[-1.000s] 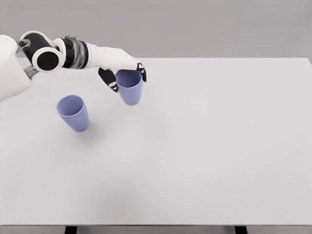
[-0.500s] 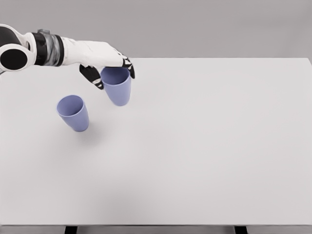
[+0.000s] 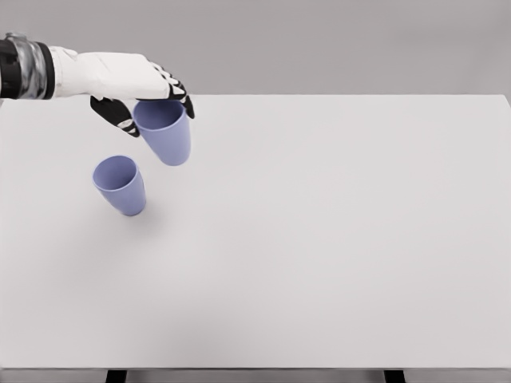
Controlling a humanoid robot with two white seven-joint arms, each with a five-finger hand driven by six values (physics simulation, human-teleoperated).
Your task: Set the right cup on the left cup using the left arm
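Your left hand (image 3: 140,92) gripped right cup (image 3: 165,132) at rim; since earlier frame, cup carried leftward toward left cup (image 3: 120,185), above bench (image 3: 335,239).

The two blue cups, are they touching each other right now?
Apart. In the head view, white table shows plainly between the cup held by the left robot hand, and the standing cup.

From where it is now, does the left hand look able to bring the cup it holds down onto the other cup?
Probably yes. The left hand grips the held cup up and to the right of the standing cup, whose mouth is open, with only bare table between them.
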